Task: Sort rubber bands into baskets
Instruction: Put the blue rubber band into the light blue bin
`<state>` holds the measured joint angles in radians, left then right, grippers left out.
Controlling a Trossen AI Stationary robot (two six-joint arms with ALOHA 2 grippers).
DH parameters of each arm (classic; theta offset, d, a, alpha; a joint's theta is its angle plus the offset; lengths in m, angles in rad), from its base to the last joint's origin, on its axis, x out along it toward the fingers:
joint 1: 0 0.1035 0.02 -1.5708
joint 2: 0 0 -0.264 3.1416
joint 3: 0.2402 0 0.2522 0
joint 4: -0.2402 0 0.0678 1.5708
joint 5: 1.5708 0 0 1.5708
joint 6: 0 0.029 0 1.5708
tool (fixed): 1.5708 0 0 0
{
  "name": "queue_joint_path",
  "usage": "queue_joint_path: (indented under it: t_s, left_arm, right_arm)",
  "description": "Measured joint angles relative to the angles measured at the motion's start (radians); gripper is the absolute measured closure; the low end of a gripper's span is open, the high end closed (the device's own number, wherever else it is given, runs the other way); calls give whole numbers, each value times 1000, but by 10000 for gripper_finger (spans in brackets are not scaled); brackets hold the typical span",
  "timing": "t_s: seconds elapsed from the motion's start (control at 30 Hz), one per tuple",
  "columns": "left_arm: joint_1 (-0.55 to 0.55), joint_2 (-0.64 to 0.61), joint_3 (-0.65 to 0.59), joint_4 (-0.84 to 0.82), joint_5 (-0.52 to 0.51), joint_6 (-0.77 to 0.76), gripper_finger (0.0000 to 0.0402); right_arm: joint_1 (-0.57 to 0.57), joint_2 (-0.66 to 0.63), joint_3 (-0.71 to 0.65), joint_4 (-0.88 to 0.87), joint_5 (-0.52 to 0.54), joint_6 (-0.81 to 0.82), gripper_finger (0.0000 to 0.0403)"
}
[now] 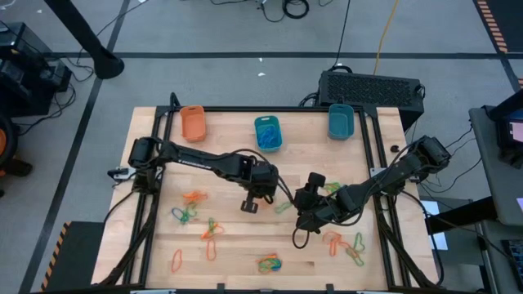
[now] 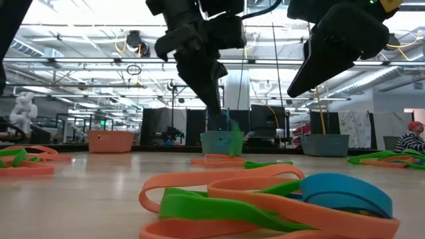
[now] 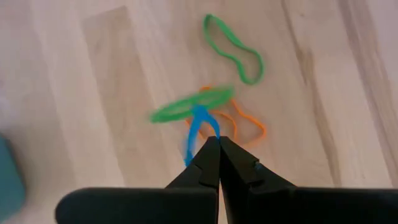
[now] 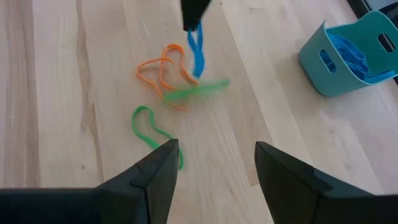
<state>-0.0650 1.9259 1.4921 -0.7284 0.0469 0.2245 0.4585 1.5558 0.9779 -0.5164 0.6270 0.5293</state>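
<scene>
My left gripper [image 3: 217, 142] hangs over the table's middle [image 1: 270, 196], shut on a blue rubber band [image 3: 198, 127]. A green band [image 3: 189, 106] is caught in that band's lower end. An orange band [image 3: 242, 127] and another green one [image 3: 233, 46] lie on the wood below. My right gripper [image 4: 216, 149] is open and empty, just right of there [image 1: 301, 204], facing the held band [image 4: 198, 50]. The orange basket [image 1: 193, 122] and the two teal baskets [image 1: 268, 133] [image 1: 341, 121] stand along the far edge. My left gripper pinches the blue band's upper end [image 3: 208, 134] between its two fingertips, coming from above and pointing down. The band hangs below the fingers, drawn into a narrow loop. The green band [image 4: 196, 90] hangs across its lower end; in the low view it [image 2: 234, 137] looks clear of the table.
Loose bands lie in clusters at the near left [image 1: 189, 214], near middle [image 1: 270, 263] and near right [image 1: 347, 245]. A big black box [image 1: 372, 88] stands behind the far edge. The middle teal basket [image 4: 348, 53] holds blue bands. A person [image 2: 412, 136] sits far off.
</scene>
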Motion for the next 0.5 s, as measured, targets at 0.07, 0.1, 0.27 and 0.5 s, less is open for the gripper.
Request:
queue_joint_path:
  t_s: [0.07,0.1,0.27,0.5]
  left_arm:
    - [0,8,0,-21,18,2,399]
    - [0,12,0,-24,26,2,399]
    - [0,16,0,-46,5,23,400]
    - [88,14,62,-44,-151,78,400]
  right_arm:
    - [-1,0,0,3,0,0,200]
    - [-2,0,0,5,0,-1,200]
    - [-2,0,0,14,0,-12,200]
    - [-2,0,0,12,-4,-18,200]
